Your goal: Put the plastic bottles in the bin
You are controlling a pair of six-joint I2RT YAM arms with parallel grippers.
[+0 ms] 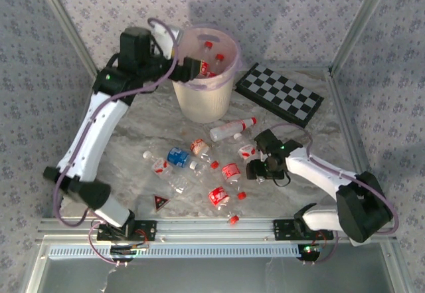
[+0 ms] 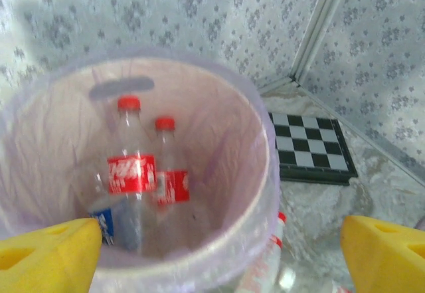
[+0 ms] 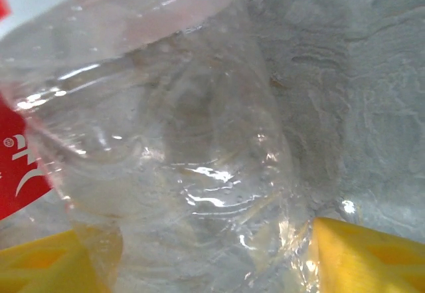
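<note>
The bin (image 1: 199, 103), cream-white with a pinkish bag over its rim, stands at the back middle. My left gripper (image 1: 190, 67) hangs open over its left rim, the yellow fingers (image 2: 46, 253) wide apart with nothing between them. Inside the bin (image 2: 259, 140) stand two red-labelled plastic bottles (image 2: 133, 173) and a blue-labelled one (image 2: 103, 223). Several more bottles lie on the table, among them a blue-labelled one (image 1: 177, 157) and a long one (image 1: 232, 129) by the bin. My right gripper (image 1: 252, 165) is low on the table, closing on a clear red-labelled bottle (image 3: 172, 140) that is crumpled between its fingers (image 3: 372, 256).
A flat black-and-white checkerboard (image 1: 280, 94) lies right of the bin. A small dark triangular piece (image 1: 161, 202) and red-capped bottles sit near the front rail. Metal frame posts and patterned walls close in the table at the back and sides.
</note>
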